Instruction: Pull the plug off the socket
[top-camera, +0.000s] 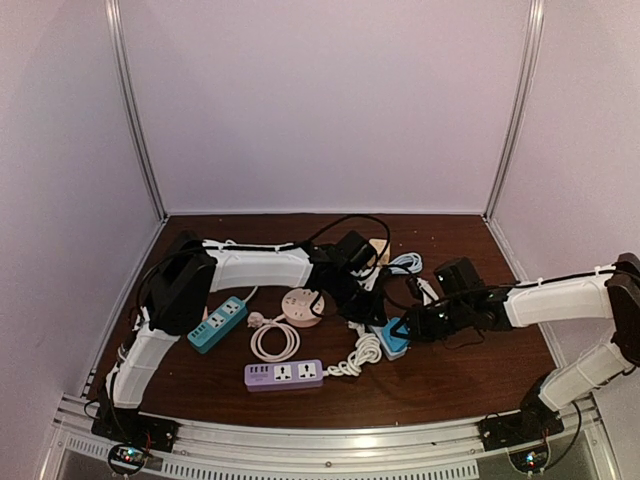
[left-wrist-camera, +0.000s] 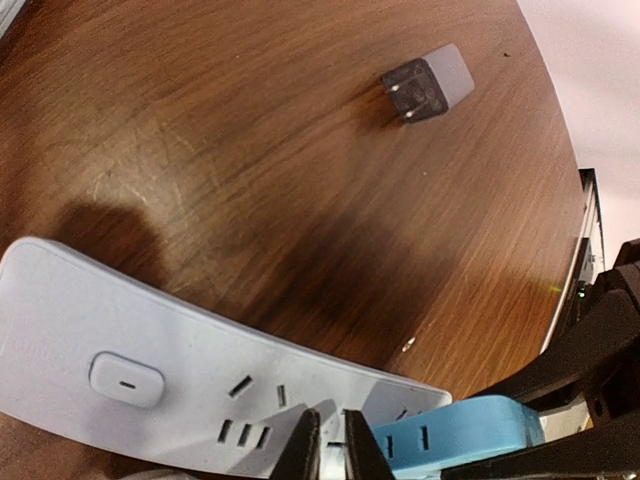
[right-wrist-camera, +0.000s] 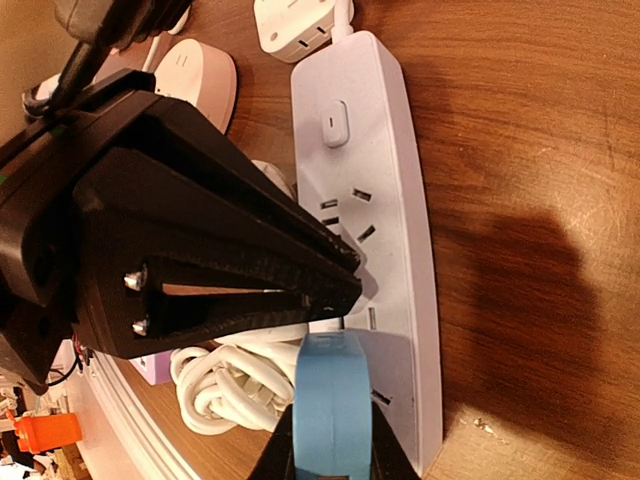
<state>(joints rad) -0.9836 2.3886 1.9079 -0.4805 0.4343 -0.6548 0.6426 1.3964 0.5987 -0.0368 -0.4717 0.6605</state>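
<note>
The strip (right-wrist-camera: 385, 180) runs down mid-frame. The left gripper (left-wrist-camera: 331, 440), pressed together, bears on it. At lower centre the right gripper (right-wrist-camera: 332, 462) pinches the plug (right-wrist-camera: 332, 390), apparently seated. Grasp looks made; next comes a straight pull, with the strip pinned.

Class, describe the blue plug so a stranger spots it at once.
On the table, find the white power strip near its centre. At its end away from the switch sits the blue plug, in the right end effector: a stubby blue block, unlike the long teal strip.
</note>
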